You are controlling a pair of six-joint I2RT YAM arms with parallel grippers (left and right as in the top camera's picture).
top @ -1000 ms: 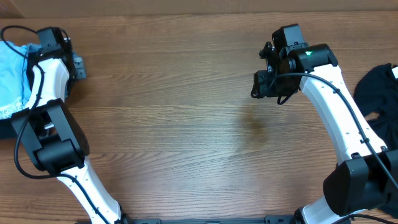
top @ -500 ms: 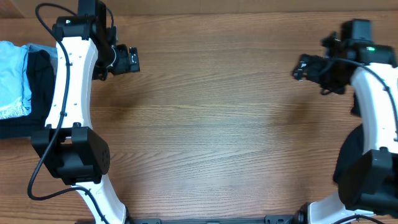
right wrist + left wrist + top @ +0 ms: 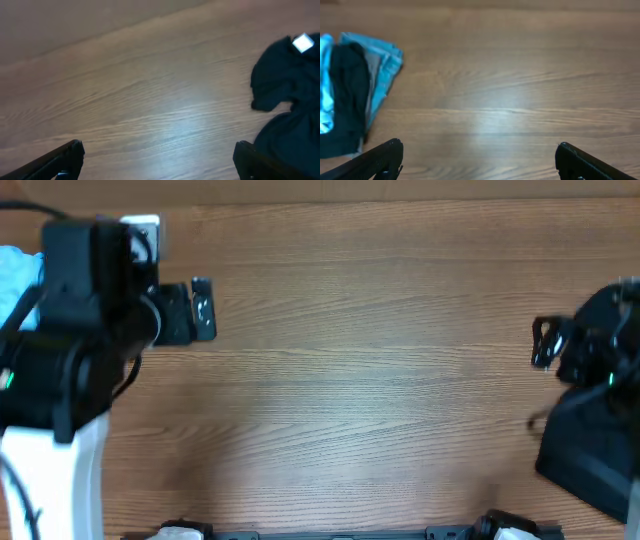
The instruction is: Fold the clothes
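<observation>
A pile of clothes lies at the left of the left wrist view: a light blue piece (image 3: 324, 95), a black garment (image 3: 347, 100) under it, and a faded blue-grey piece (image 3: 382, 75) beside that. Overhead, only a light blue edge (image 3: 15, 270) shows behind my left arm. My left gripper (image 3: 200, 310) (image 3: 480, 160) hangs open over bare wood, right of the pile. A crumpled black garment (image 3: 285, 90) (image 3: 612, 305) with a white tag (image 3: 302, 42) lies at the table's right. My right gripper (image 3: 543, 343) (image 3: 157, 160) is open and holds nothing, just left of it.
The wooden table (image 3: 360, 380) runs between the two arms. My left arm (image 3: 60, 370) rises close under the overhead camera and hides most of the left pile. My right arm (image 3: 590, 450) covers the lower right corner.
Both grippers have opened wide. The left gripper left the pile and swung right while its arm rose. The right gripper moved right, to the black garment.
</observation>
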